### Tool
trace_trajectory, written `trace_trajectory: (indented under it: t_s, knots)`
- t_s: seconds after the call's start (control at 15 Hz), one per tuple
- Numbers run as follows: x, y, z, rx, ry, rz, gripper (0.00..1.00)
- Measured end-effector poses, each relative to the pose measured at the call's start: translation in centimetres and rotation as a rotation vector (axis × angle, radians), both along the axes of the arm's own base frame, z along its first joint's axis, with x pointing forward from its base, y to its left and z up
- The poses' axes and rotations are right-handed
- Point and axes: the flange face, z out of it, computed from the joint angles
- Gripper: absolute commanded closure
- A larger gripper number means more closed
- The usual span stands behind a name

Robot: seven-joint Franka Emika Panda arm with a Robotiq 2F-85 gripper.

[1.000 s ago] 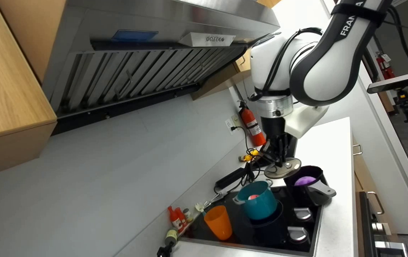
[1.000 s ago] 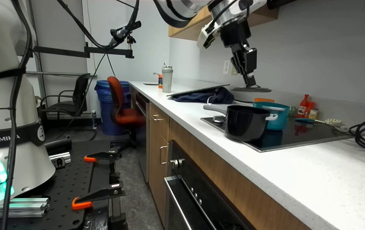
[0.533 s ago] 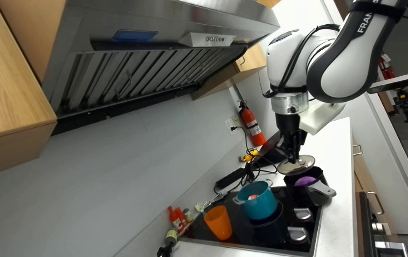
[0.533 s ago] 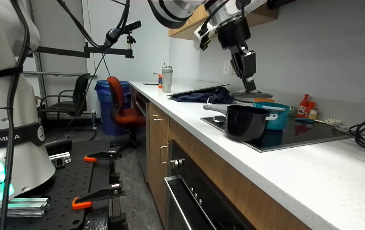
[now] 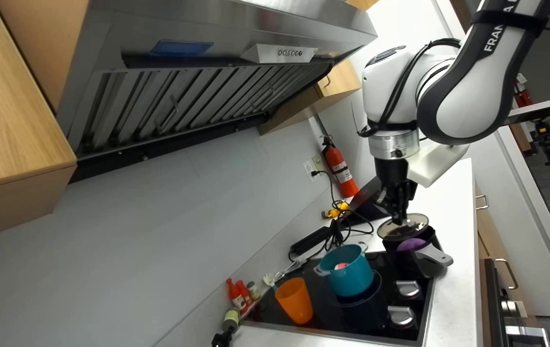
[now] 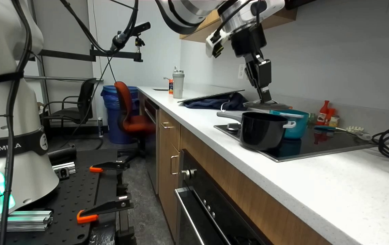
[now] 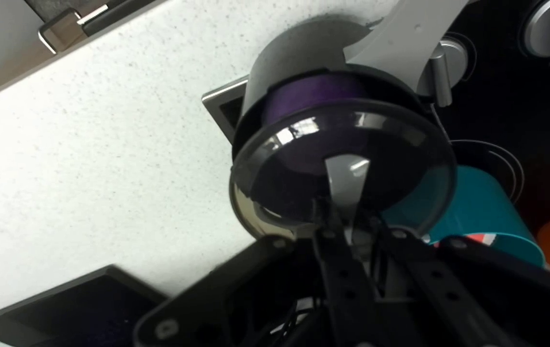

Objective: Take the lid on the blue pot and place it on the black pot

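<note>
The lid [image 5: 402, 229] is round see-through glass with a dark rim and grey handle. My gripper [image 5: 399, 220] is shut on the lid's handle, as the wrist view [image 7: 349, 212] also shows. In an exterior view the lid [image 6: 266, 105] hangs just above the rim of the black pot [image 6: 262, 132]. In the wrist view the lid [image 7: 299, 188] covers most of the pot's opening, offset away from the pot's grey handle; a strip of purple inside shows. The teal blue pot [image 5: 352, 277] stands uncovered beside it, with something red inside.
An orange cup [image 5: 295, 301] stands on the black cooktop [image 6: 327, 144]. Red bottles [image 5: 236, 294] stand by the wall. Cables and a dark flat panel on dark cloth [image 6: 215, 102] lie behind the pots. Grey knobs [image 5: 401, 315] are near the counter edge. The range hood [image 5: 198, 86] is overhead.
My gripper has carried the lid sideways, away from the blue pot and over the black pot, and then lowered it toward the black pot's rim. The pots have not moved.
</note>
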Motion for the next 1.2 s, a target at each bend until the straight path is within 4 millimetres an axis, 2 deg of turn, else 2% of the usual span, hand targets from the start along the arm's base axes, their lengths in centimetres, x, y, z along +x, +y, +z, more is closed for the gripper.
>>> trace_trajectory:
  t_s: [0.07,0.13,0.2,0.33,0.8,0.87,1.2]
  knots:
    - [0.0,0.0,0.0,0.0,0.0,0.0,0.97]
    - [0.0,0.0,-0.1,0.0,0.001,0.0,0.82]
    - [0.0,0.0,-0.1,0.0,0.003,0.0,0.59]
    - [0.1,0.0,-0.4,0.0,0.007,0.0,0.56]
    - [0.3,-0.1,-1.1,0.001,0.02,0.0,0.04]
    - [0.3,-0.1,-1.1,0.001,0.021,0.0,0.0]
    - [0.4,0.0,-1.1,0.002,0.021,0.0,0.0]
